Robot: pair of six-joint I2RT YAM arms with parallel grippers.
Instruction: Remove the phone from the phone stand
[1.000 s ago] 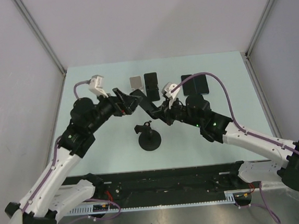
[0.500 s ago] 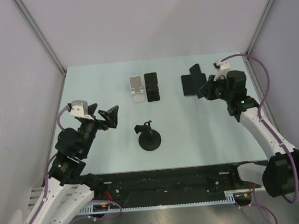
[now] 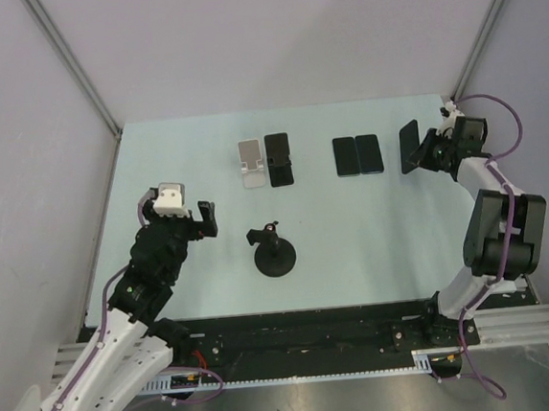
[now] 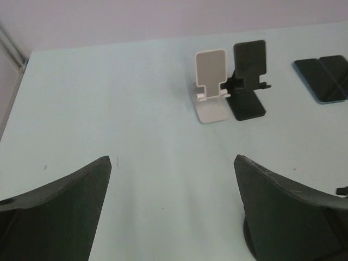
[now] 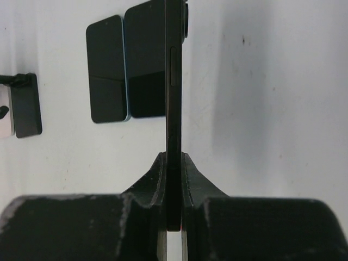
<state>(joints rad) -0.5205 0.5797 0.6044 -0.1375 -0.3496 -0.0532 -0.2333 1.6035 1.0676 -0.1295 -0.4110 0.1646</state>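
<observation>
My right gripper (image 3: 426, 152) is shut on a black phone (image 3: 410, 146), held on edge at the table's far right; in the right wrist view the phone (image 5: 173, 81) stands edge-on between my fingers (image 5: 155, 179). A white phone stand (image 3: 250, 161) and a black phone stand (image 3: 278, 159) sit side by side at the back centre, both empty; they also show in the left wrist view, white (image 4: 211, 87) and black (image 4: 249, 80). A round black stand (image 3: 273, 251) sits mid-table. My left gripper (image 3: 204, 219) is open and empty at the left.
Two dark phones (image 3: 358, 155) lie flat side by side, left of the held phone; they also show in the right wrist view (image 5: 126, 70). Grey walls enclose the table on three sides. A black rail runs along the near edge (image 3: 305, 333).
My right arm swung from the table's centre to the far right with the phone in its grip. My left arm drew back from the stands to the left, jaws open.
</observation>
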